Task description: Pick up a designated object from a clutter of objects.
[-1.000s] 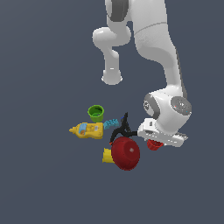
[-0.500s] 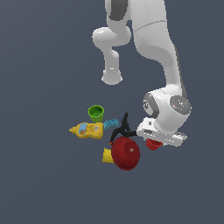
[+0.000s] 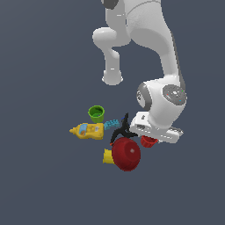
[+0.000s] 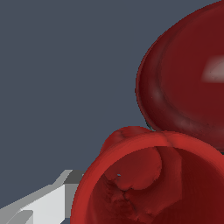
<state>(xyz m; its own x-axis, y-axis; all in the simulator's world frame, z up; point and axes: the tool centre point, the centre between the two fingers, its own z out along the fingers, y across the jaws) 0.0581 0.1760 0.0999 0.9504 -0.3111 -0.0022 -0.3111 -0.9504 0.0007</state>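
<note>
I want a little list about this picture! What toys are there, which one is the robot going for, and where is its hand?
target: small red cup, under the robot's hand
gripper: right over the cup; open or shut cannot be told
next to target: big red bowl
other toys: green cup, yellow bottle, blue brick, black clamp, yellow piece
cup lifted: not clear from these views

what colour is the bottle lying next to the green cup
Yellow, with a small orange patch on its side. The bottle shows best in the exterior view, beside the green cup.
</note>
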